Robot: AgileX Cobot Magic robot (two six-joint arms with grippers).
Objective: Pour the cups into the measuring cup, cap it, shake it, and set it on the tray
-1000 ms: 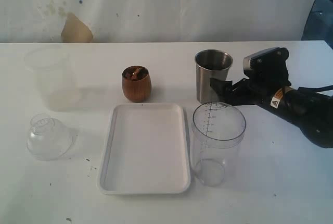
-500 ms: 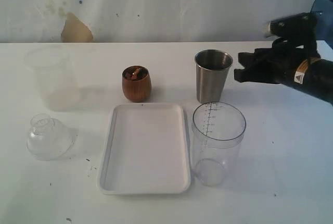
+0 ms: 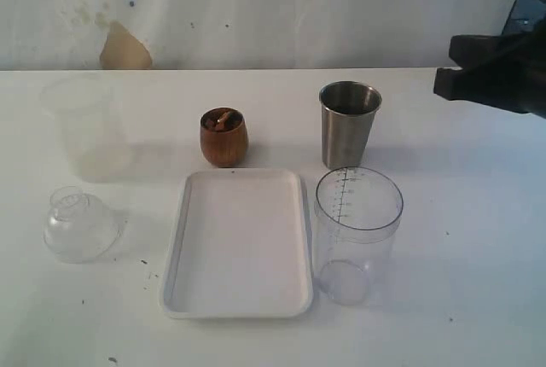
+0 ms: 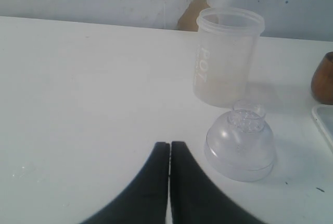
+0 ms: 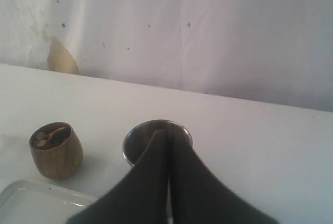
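Right gripper (image 3: 445,82) is now withdrawn from the steel tumbler (image 3: 348,124), fingers pressed together, empty; left gripper (image 4: 169,145) likewise. Tumbler and wooden cup (image 3: 223,137) stand behind the tray (image 3: 175,252), measuring cup (image 3: 357,235) beside it. Pouring looks unstarted: next, reopen around a cup.

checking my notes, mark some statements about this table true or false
1. The wooden cup holds brown pieces: true.
2. The measuring cup stands on the tray: false, it stands on the table beside the tray.
3. The right pincer grips the steel tumbler: false, it is shut on nothing, clear of the tumbler.
4. The dome lid rests on the table near the frosted cup: true.
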